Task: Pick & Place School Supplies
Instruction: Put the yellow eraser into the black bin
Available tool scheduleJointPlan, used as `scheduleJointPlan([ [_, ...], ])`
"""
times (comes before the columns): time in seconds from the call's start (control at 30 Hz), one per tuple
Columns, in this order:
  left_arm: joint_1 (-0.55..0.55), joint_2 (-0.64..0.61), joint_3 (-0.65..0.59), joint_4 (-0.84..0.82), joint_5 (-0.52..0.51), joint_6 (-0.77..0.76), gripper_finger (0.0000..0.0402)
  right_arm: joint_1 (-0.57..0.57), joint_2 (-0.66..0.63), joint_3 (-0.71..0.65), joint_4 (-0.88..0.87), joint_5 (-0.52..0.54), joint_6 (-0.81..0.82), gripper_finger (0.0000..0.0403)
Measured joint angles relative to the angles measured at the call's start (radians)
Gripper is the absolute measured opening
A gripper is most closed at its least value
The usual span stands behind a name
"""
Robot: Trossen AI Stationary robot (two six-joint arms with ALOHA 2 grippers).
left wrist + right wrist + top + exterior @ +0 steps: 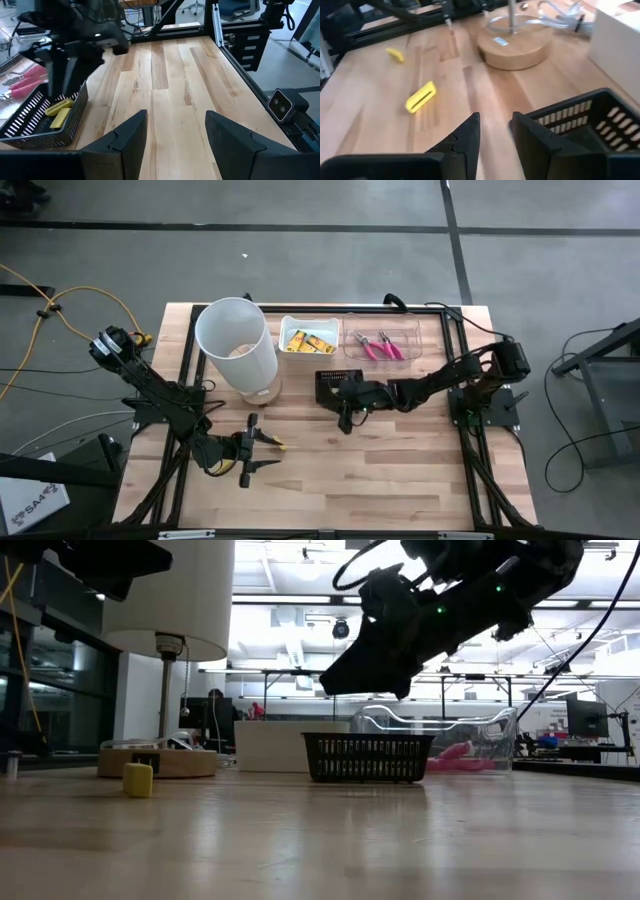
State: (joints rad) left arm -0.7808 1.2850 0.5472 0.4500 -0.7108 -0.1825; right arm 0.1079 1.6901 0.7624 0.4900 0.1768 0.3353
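Nearest the front edge, the left gripper (268,450) is held well above the table with its fingers spread and nothing between them. A yellow packet (276,443) lies on the wood just beside its upper fingertip, so the left arm is clearly the nearer one. From the right gripper (345,417) the packet lies toward the left arm, its long side slanted to that gripper's fingers. This gripper hangs by the black tray (328,386), fingers a little apart, empty. Behind stands the white bin (236,345)
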Motion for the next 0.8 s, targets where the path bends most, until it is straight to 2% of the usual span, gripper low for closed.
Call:
scheduleJointPlan([
  [0.37, 0.0, 0.0, 0.0, 0.0, 0.0, 0.0, 0.0193, 0.098, 0.0, 0.0, 0.125, 0.005, 0.008, 0.0105],
  [0.5, 0.0, 0.0, 0.0, 0.0, 0.0, 0.0, 0.0193, 0.143, 0.0, 0.0, 0.171, 0.01, -0.04, 0.0105],
  [0.63, 0.0, 0.0, 0.0, 0.0, 0.0, 0.0, 0.0193, 0.195, 0.02, 0.027, 0.184, 0.065, -0.1, 0.0105],
  [0.8, 0.0, 0.0, 0.0, 0.002, 0.0, 0.0, 0.0193, 0.249, 0.081, 0.14, 0.153, 0.146, -0.2, 0.0105],
])
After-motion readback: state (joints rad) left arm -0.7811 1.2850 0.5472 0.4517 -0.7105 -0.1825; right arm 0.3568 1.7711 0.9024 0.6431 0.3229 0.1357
